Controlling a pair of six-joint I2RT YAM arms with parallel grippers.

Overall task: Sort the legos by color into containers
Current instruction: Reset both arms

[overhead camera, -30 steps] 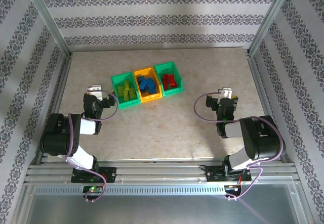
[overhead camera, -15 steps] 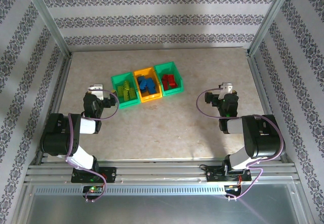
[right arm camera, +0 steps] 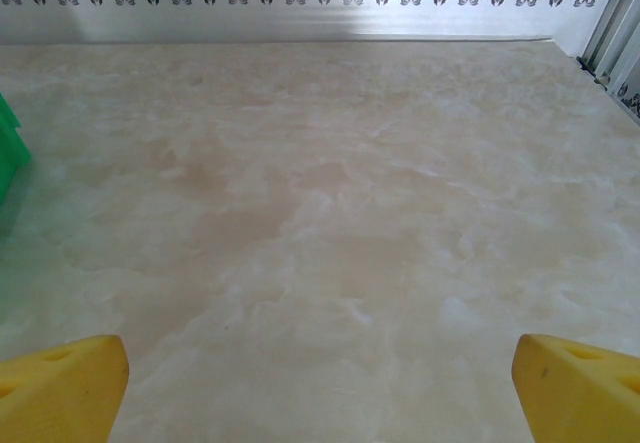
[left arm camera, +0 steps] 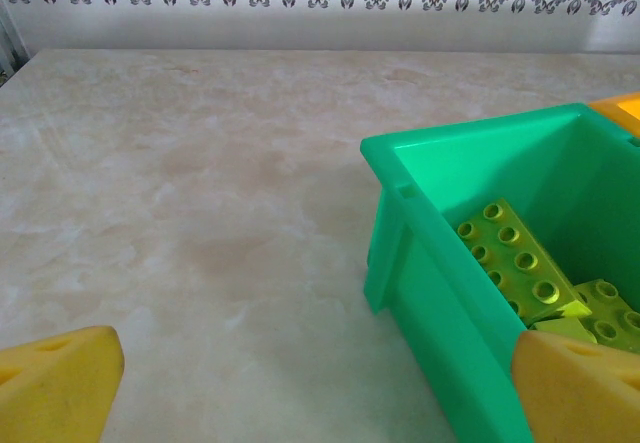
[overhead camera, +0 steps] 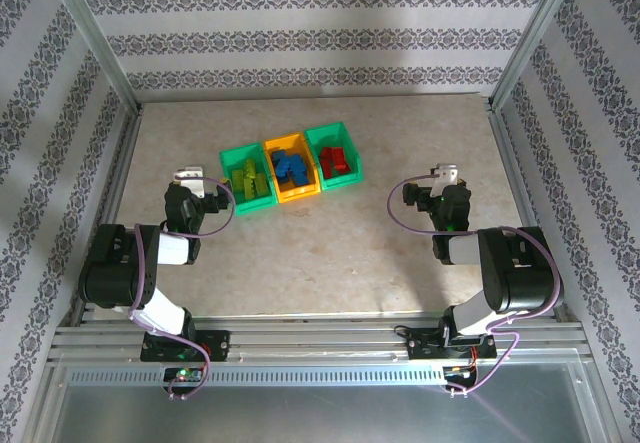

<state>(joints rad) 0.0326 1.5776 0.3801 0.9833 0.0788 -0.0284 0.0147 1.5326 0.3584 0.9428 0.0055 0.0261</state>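
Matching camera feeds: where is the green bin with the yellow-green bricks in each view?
Top external: green bin, leftmost of three, left of centre.
Left wrist: the bin on the right, close up, yellow-green bricks inside.
Right wrist: a green sliver at the left edge, probably the other green bin.
Shared landmark: the patterned back wall along the top.

Swung slightly rightward and farther up the table (overhead camera: 330,253) within the last second: right gripper (overhead camera: 445,175), wrist rolled. Settled since the half-second mark.
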